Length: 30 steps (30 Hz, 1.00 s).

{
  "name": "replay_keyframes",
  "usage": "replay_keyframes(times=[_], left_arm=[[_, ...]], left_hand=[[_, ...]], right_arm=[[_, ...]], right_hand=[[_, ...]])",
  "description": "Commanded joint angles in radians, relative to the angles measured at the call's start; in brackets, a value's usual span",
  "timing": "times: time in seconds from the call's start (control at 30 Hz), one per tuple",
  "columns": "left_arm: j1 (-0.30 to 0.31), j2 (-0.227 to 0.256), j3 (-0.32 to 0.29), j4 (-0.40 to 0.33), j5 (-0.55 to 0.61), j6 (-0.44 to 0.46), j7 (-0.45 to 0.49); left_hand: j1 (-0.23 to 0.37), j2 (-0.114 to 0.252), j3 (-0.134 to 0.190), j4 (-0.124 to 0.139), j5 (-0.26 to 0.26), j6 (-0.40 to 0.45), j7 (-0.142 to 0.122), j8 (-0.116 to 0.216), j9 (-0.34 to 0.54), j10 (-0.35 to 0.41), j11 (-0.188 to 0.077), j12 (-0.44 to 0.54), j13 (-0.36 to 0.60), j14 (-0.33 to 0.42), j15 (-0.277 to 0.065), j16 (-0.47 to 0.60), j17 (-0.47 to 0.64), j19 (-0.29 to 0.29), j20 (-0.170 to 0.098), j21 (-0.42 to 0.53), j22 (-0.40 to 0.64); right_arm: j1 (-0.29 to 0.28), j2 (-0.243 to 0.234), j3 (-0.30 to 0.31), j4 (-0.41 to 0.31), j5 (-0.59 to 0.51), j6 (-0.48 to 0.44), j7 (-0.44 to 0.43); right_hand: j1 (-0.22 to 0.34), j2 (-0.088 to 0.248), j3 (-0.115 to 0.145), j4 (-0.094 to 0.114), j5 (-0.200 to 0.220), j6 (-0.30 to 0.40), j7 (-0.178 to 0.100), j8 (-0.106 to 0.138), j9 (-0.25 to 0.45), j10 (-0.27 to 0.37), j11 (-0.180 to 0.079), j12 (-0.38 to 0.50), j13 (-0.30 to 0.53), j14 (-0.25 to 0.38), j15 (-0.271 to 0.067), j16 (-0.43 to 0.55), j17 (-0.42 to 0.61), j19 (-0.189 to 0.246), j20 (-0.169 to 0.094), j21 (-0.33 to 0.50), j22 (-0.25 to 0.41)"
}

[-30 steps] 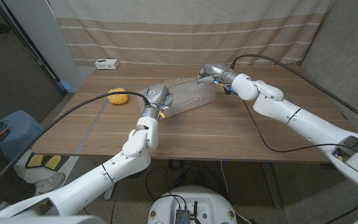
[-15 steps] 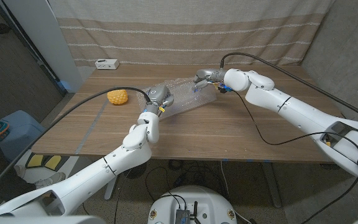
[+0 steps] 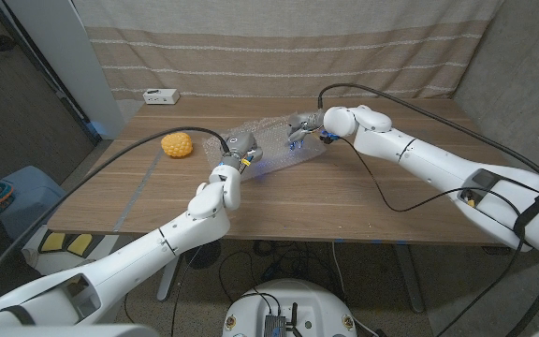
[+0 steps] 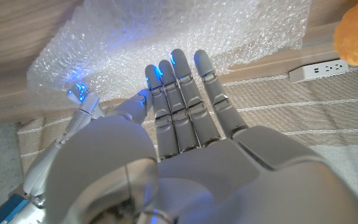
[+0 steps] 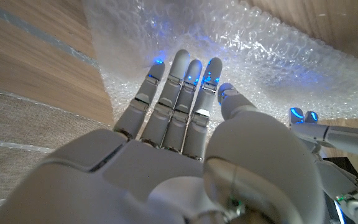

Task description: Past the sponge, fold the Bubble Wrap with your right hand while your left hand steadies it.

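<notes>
bubble wrap lies as a clear, rumpled sheet on the wooden table, toward the far middle, stretching between the two hands. in the head view the left hand sits at the sheet's near-left end and the right hand at its far-right end. the yellow sponge lies on the table well to the left of the sheet, apart from it and from both hands.

in the left wrist view the left hand reaches with straight fingers held close together, their tips at the bubble wrap; the thumb stands off to the side. i cannot tell whether it presses the sheet down, only touches it or stays just clear of it. the sponge shows at the edge of that view, and a white power strip lies beside the striped curtain.

in the right wrist view the right hand also has its fingers extended side by side, tips just above the bubble wrap, thumb alongside; no edge of the sheet is seen pinched. the left hand's fingertips show at the far side of the sheet. blue lights glow on the fingertips of both hands.

the white power strip sits at the table's far-left corner, before the striped curtain.
</notes>
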Motion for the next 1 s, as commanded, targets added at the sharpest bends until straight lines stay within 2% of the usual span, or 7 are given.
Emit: replay_keyframes(times=[0.03, 0.17, 0.3, 0.43, 0.6, 0.8, 1.0], left_arm=[[-0.067, 0.018, 0.078, 0.031, 0.049, 0.05, -0.055], [-0.084, 0.023, 0.096, 0.042, 0.065, 0.057, -0.08], [-0.098, 0.032, 0.128, 0.052, 0.113, 0.066, -0.094], [-0.064, 0.034, 0.125, 0.053, 0.164, 0.059, -0.003], [0.034, 0.012, 0.022, 0.031, 0.112, -0.005, 0.216], [0.111, -0.015, -0.057, 0.01, 0.067, -0.055, 0.38], [0.146, -0.036, -0.115, 0.008, -0.013, -0.08, 0.417]], left_hand=[[0.012, 0.019, 0.028, 0.018, 0.004, -0.008, -0.004, -0.008, 0.002, -0.011, 0.001, -0.005, 0.007, -0.009, 0.003, -0.007, 0.002, -0.018, 0.001, 0.01, 0.003], [0.011, 0.018, 0.031, 0.023, 0.003, -0.006, -0.007, -0.008, 0.002, -0.014, 0.001, -0.007, 0.009, -0.014, 0.001, -0.009, 0.003, -0.024, 0.001, 0.013, 0.003], [0.007, -0.006, 0.028, 0.017, 0.0, 0.008, -0.01, -0.005, -0.001, -0.018, -0.006, -0.01, 0.013, -0.02, -0.014, -0.015, -0.002, -0.025, -0.005, 0.022, 0.003], [-0.009, -0.026, 0.016, 0.009, -0.006, 0.015, -0.034, -0.015, -0.011, -0.026, -0.014, -0.017, 0.012, -0.036, -0.022, -0.03, -0.018, -0.064, -0.003, 0.02, 0.0], [-0.081, -0.043, -0.005, 0.029, -0.018, -0.034, -0.039, -0.073, -0.04, -0.073, -0.017, -0.058, -0.012, -0.079, -0.015, -0.096, -0.079, -0.13, 0.014, 0.018, -0.015], [-0.154, -0.059, -0.005, 0.016, -0.016, -0.158, -0.054, -0.165, -0.068, -0.176, -0.004, -0.133, -0.053, -0.193, 0.01, -0.226, -0.18, -0.242, 0.051, -0.006, -0.056], [-0.195, -0.038, 0.015, 0.001, -0.008, -0.274, -0.061, -0.235, -0.084, -0.265, 0.029, -0.192, -0.086, -0.276, 0.064, -0.311, -0.252, -0.294, 0.086, -0.023, -0.083]], right_arm=[[0.057, 0.092, -0.064, 0.202, 0.043, 0.027, 0.064], [0.06, 0.087, -0.081, 0.198, 0.03, 0.02, 0.048], [0.051, 0.072, -0.079, 0.176, 0.028, 0.006, 0.025], [0.036, 0.051, -0.064, 0.144, 0.04, 0.001, 0.007], [0.019, 0.022, -0.046, 0.091, 0.043, -0.008, -0.014], [-0.009, -0.028, -0.013, -0.003, 0.051, -0.012, -0.028], [-0.095, -0.08, 0.09, -0.088, 0.138, 0.051, -0.132]], right_hand=[[-0.024, -0.003, 0.013, 0.001, 0.009, -0.033, 0.001, -0.025, -0.022, -0.043, 0.005, -0.025, -0.015, -0.026, 0.011, -0.044, -0.027, -0.019, 0.001, 0.007, -0.001], [-0.033, -0.006, 0.024, -0.006, 0.01, -0.061, -0.006, -0.047, -0.04, -0.087, -0.006, -0.051, -0.028, -0.061, 0.011, -0.081, -0.042, -0.033, 0.003, 0.007, -0.004], [-0.05, -0.019, 0.043, -0.025, 0.012, -0.126, -0.019, -0.086, -0.062, -0.212, -0.023, -0.122, -0.054, -0.159, 0.023, -0.166, -0.075, -0.065, 0.012, 0.005, -0.01], [-0.063, -0.027, 0.054, -0.033, 0.012, -0.163, -0.035, -0.109, -0.072, -0.274, -0.03, -0.163, -0.069, -0.219, 0.022, -0.221, -0.103, -0.103, 0.019, -0.006, -0.014], [-0.067, -0.027, 0.055, -0.033, 0.012, -0.168, -0.037, -0.113, -0.073, -0.277, -0.032, -0.167, -0.072, -0.218, 0.024, -0.226, -0.109, -0.108, 0.019, -0.008, -0.015], [-0.068, -0.027, 0.059, -0.036, 0.013, -0.165, -0.036, -0.113, -0.074, -0.272, -0.034, -0.169, -0.075, -0.213, 0.022, -0.231, -0.115, -0.109, 0.018, -0.007, -0.017], [-0.065, -0.027, 0.069, -0.044, 0.014, -0.178, -0.043, -0.122, -0.076, -0.276, -0.037, -0.176, -0.08, -0.216, 0.015, -0.243, -0.124, -0.115, 0.016, -0.009, -0.019]])
